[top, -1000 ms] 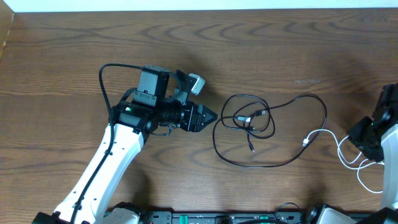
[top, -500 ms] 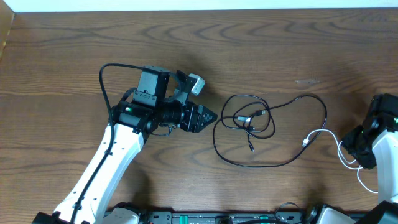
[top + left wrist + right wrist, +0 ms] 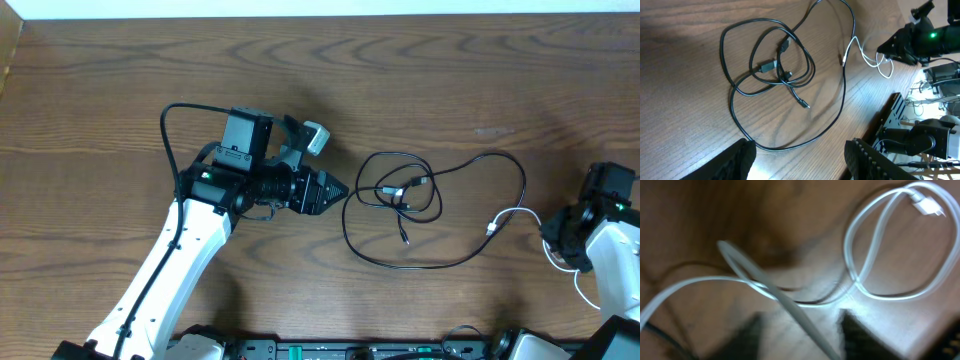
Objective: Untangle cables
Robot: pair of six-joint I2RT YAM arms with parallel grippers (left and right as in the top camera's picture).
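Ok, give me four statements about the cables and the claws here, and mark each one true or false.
1. The left claw is open. True.
2. The left claw is gripping the black cable. False: it holds nothing, and the cable lies on the table in front of it.
3. The white cable lies on the right arm's side of the table. True.
4. The black cable is stretched out in a straight line. False: it lies in several overlapping loops.
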